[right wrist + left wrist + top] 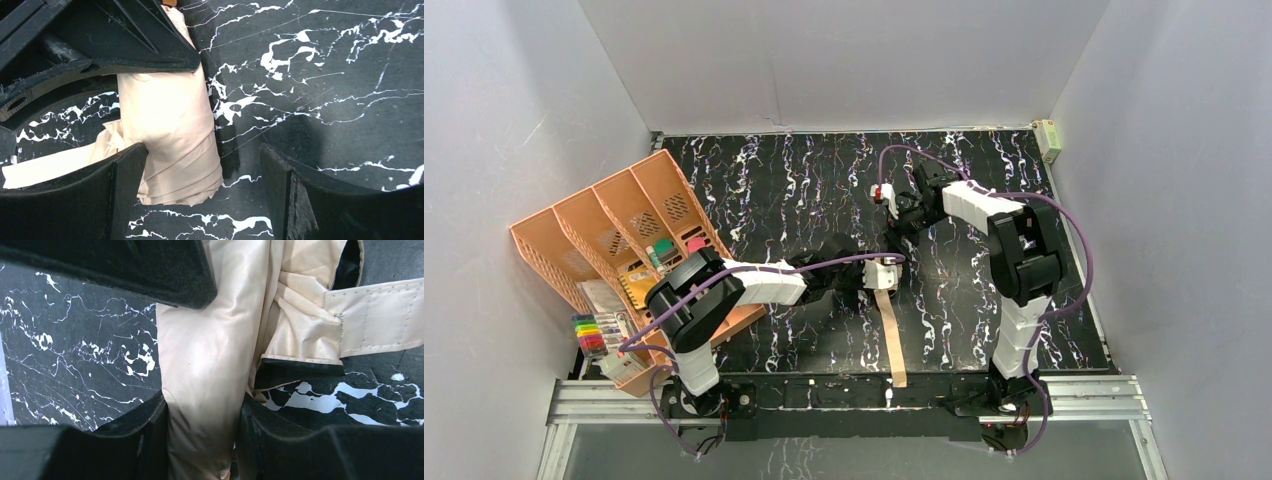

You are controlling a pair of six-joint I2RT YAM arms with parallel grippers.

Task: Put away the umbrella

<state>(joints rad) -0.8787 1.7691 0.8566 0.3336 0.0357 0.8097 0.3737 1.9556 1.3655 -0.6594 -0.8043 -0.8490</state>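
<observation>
Two arms at a black marbled table (784,180), seen from above and from each wrist; the umbrella (200,340), folded into a beige bundle, sits near the middle of the table between the two arms, well apart from the orange organizer (614,235) that stands at the left edge; whether the bundle rests on the surface or hangs just above it cannot be told; the left gripper (202,412) is clamped on the bundle, its fingers (145,440) pressing the beige cloth from both sides so that it is pinched narrow between them; beside the grip a fold shows the black inner lining, and the stitched tan strap (891,345) runs loose from the bundle across the table toward the near edge; the right gripper (200,155) is spread wide and holds nothing; one finger (120,190) stands just beside the blunt end of the bundle, which lies partly within the gap, while the other finger is over bare table, apart from the cloth; in the top view the right gripper is just beyond the left one
</observation>
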